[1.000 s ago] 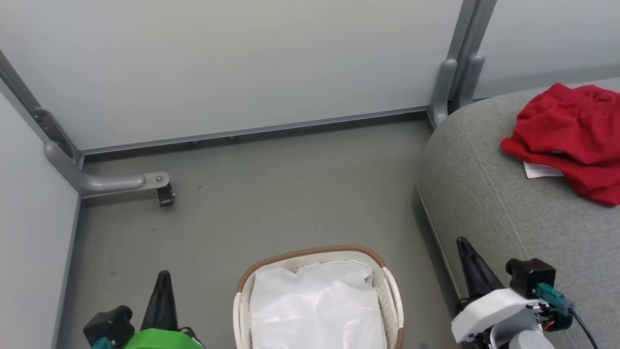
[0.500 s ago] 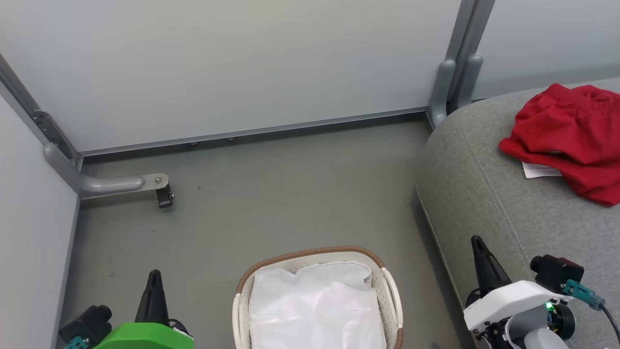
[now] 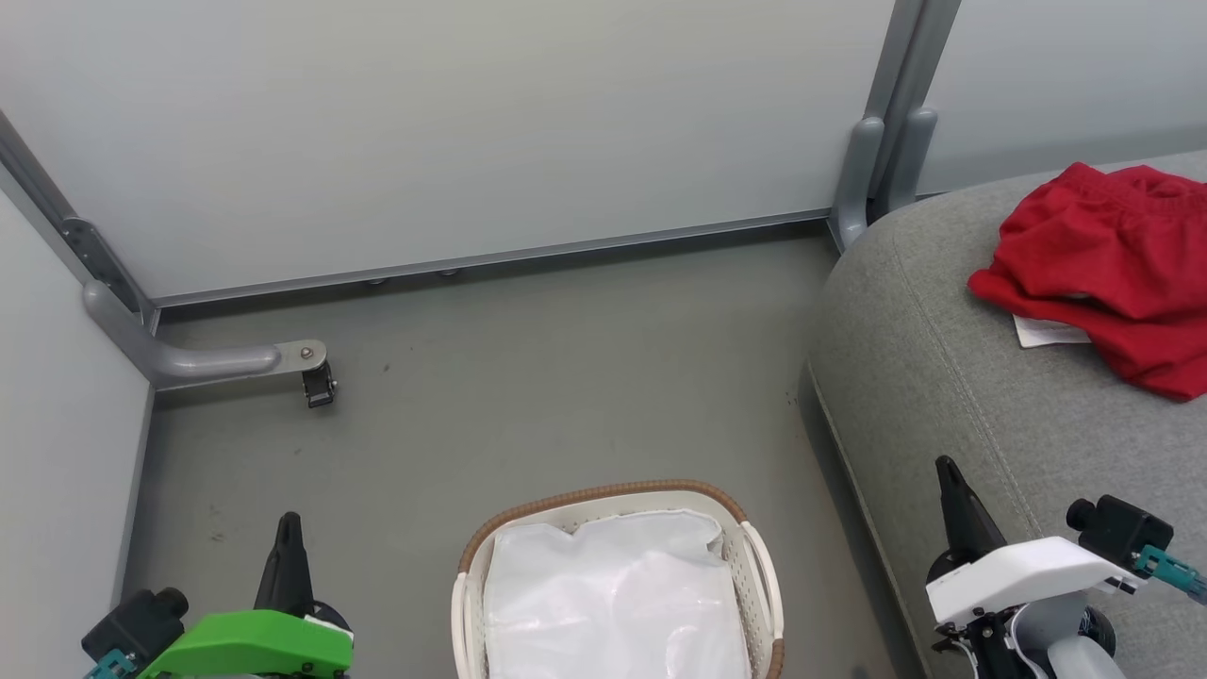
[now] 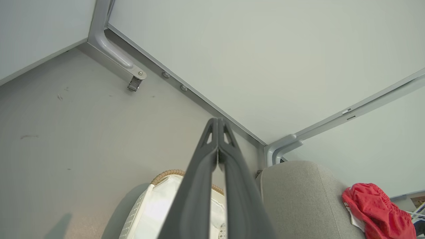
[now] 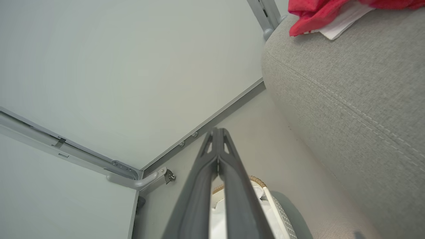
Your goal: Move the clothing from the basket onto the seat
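Note:
The red clothing (image 3: 1103,269) lies bunched on the grey seat (image 3: 943,377) at the right, a white label poking out beneath it. The clothing (image 4: 378,212) also shows in the left wrist view on the seat (image 4: 298,199), and as a red clothing edge (image 5: 312,13) on the seat (image 5: 358,99) in the right wrist view. The white basket (image 3: 759,556) with its brown rim stands at bottom centre, holding just its white liner. My left gripper (image 3: 288,523) is shut, left of the basket. My right gripper (image 3: 943,467) is shut beside the seat's front edge. Both hold nothing.
Pale partition walls close the back and left. A grey bracket with a small caster (image 3: 319,387) sticks out from the left corner. A grey post (image 3: 872,160) stands behind the seat's corner. Grey floor (image 3: 528,377) lies between basket and wall.
Both arms have drawn back toward the bottom corners: the left gripper moved left, the right gripper moved right. Basket and clothing lie as before.

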### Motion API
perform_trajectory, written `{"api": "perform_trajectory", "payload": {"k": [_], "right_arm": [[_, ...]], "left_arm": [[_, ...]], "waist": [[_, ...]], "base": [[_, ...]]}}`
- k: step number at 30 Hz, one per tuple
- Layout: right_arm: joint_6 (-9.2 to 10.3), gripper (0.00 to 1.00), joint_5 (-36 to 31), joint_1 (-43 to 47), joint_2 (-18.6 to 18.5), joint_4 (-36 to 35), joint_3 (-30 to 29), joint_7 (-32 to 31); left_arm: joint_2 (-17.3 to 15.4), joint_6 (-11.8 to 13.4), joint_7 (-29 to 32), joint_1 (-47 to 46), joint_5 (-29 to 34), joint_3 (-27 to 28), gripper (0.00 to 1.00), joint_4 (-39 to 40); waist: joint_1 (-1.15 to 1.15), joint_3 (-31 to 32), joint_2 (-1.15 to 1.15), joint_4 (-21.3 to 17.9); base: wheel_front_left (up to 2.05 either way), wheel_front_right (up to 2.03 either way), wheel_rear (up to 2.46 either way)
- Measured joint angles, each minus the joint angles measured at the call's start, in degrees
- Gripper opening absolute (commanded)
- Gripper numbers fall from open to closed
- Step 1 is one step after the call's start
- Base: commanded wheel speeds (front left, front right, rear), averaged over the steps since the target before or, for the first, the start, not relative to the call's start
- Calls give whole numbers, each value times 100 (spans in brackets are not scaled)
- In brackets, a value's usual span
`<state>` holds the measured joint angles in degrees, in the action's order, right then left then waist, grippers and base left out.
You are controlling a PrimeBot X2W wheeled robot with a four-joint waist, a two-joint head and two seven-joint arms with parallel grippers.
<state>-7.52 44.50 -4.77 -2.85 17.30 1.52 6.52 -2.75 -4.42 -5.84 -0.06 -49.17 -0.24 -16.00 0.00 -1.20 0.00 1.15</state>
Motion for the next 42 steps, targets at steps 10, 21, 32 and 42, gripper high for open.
{"api": "perform_trajectory", "payload": {"k": [10,21,32,42], "right_arm": [[0,0,753,-11,-13,-43,-110,-196],[0,0,1504,-37,-20,-96,-221,-381],[0,0,2176,-49,-23,-140,-321,-558],[0,0,2727,-56,-24,-181,-411,-704]], "left_arm": [[1,-48,183,-80,-656,97,0,29],[0,-91,377,-182,-1323,207,0,63],[0,-121,555,-259,-1925,303,0,85],[0,-164,703,-323,-2415,381,0,105]], "waist": [[0,11,0,-13],[0,24,0,-27],[0,36,0,-41],[0,48,0,-54]], "base": [[0,0,0],[0,0,0],[0,0,0],[0,0,0]]}}
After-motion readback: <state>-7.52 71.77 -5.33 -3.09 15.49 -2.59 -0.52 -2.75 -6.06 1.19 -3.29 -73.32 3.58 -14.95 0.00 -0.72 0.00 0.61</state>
